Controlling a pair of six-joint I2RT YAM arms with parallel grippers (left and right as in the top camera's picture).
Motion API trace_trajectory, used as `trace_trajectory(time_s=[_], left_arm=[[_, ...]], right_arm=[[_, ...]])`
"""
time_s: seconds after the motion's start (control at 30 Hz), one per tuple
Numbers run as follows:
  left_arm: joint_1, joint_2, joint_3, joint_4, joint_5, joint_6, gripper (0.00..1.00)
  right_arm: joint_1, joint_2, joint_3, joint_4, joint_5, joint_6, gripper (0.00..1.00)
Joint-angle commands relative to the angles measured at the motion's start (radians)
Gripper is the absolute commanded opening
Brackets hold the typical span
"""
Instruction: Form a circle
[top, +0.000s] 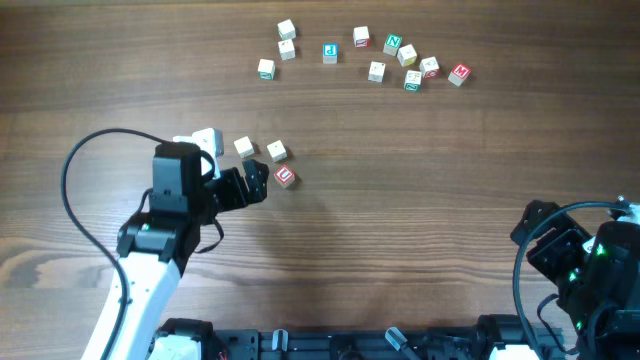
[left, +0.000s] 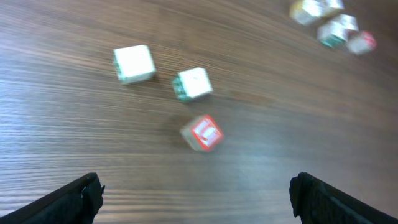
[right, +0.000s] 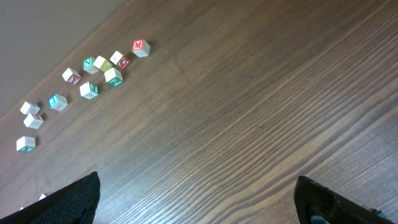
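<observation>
Left gripper (left: 196, 190): jaws wide apart, holding nothing. The three-cube cluster (left: 193, 83) lies just ahead, red-printed cube (left: 203, 132) nearest.
Right gripper (right: 196, 200): wide apart, holding nothing.
Scattered letter cubes (right: 99, 68): far ahead of it, sharp here, blurred in the left wrist view.

Blurred print on red-printed cube (left: 203, 132)

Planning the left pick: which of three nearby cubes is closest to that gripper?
The red-printed cube, just ahead of the left gripper; the two pale-topped cubes lie farther.

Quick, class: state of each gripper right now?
Left gripper: open, empty; a small red-printed pale wooden cube lies ahead of it.
Right gripper: open, empty.
</observation>
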Motion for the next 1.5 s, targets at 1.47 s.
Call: trace_trajectory(time_s=[1.47], left_arm=[[-0.004,0.711,0.19,0.405,-0.264,-0.232,0.78]], right_arm=[[0.002,-0.005,0.001,0.004,0.006,0.014,1.0]])
